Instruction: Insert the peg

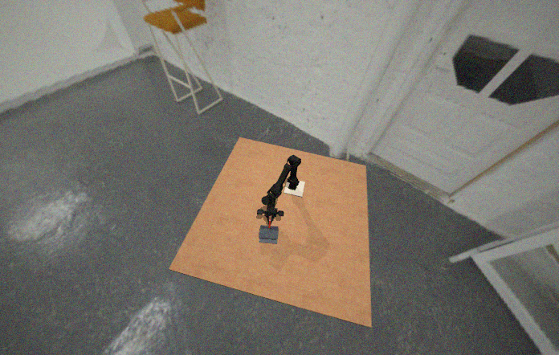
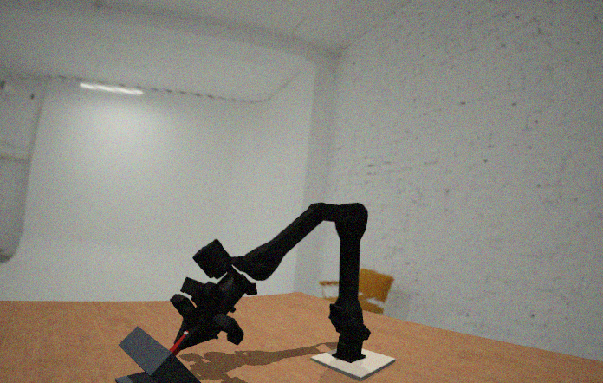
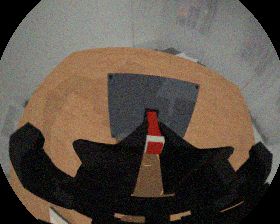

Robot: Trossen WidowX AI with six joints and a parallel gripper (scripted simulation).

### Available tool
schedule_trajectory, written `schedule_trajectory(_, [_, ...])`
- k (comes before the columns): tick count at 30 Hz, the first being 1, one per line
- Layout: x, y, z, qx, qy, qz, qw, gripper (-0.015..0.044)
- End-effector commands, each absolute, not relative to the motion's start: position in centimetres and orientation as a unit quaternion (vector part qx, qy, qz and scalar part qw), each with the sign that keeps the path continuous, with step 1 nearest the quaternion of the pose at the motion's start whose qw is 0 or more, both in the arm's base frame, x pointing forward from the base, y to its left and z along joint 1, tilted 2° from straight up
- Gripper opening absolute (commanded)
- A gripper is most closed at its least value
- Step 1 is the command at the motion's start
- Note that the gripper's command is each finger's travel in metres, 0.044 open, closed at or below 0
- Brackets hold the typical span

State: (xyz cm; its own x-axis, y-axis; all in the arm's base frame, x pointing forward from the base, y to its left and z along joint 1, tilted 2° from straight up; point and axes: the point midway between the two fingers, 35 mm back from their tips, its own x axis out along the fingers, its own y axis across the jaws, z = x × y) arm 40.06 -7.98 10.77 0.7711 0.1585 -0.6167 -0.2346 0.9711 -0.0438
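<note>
A red, flat-sided peg [image 1: 269, 222] [image 2: 178, 342] [image 3: 152, 120] with a pale band near its top end is tilted, its lower end pointing at the panel. My gripper [image 1: 269, 220] [image 2: 180, 340] [image 3: 152, 124] is shut on the peg, close to the sloped panel's face. The dark grey sloped panel [image 1: 268, 233] [image 2: 143, 347] [image 3: 127, 102] stands in front of the arm. In the wrist view the peg's lower end is at the dark hole [image 3: 150, 110], which still shows around its far edge. How deep the tip sits is hidden.
The wooden table [image 1: 317, 273] [image 2: 461, 352] [image 3: 76, 120] carries the panel and the arm's white base plate [image 1: 300, 192] [image 2: 375, 368]. Two dark dots mark the panel's far corners in the wrist view. A yellow chair [image 1: 176, 19] [image 2: 376, 285] stands off the table.
</note>
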Motion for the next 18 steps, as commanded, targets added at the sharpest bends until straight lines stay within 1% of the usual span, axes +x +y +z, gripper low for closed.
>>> schedule_trajectory(1, [40.37,-8.06,10.88,-0.059,0.319,0.101,0.94,0.0])
schedule_trajectory(18, [40.96,-7.99,10.64,-0.059,0.319,0.101,0.941,0.0])
